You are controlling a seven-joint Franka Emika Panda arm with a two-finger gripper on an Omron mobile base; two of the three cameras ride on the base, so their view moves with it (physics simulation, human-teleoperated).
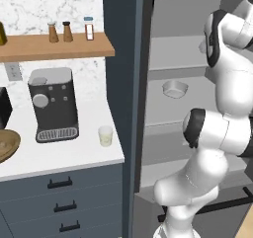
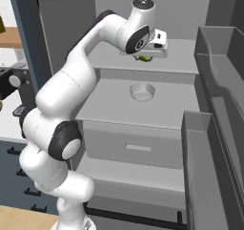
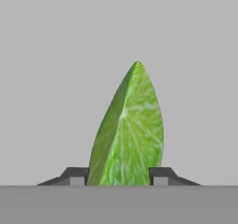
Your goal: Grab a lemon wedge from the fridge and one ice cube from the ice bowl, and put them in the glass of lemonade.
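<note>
The arm reached deep into the open fridge point(image 2: 209, 47), its gripper point(image 2: 144, 58) low over the upper shelf point(image 2: 181, 62). In the hand view the fingers point(image 3: 160, 175) were clenched on either side of a green citrus wedge point(image 3: 128, 135), evidently the lemon wedge of the task, which stood on end between them with its cut face toward the camera; in the right base view a sliver of green point(image 2: 143, 58) showed under the hand. A small pale bowl point(image 2: 142, 91) sat on the shelf below the wedge.

The step in hand was judged to be securing the wedge and bringing it out. To do it well, the grip would want to be firm before any lift, since a tapered, slick wedge could slip or pivot. A straight rise off the shelf, then a withdrawal clear of the door bins point(image 2: 224, 81), seemed safest.

The glass of lemonade point(image 1: 105, 136) waited on the bench point(image 1: 59, 158) left of the fridge, beside the coffee machine point(image 1: 53, 103); the ice bowl point(image 1: 7, 144) lay at the far left edge.
</note>
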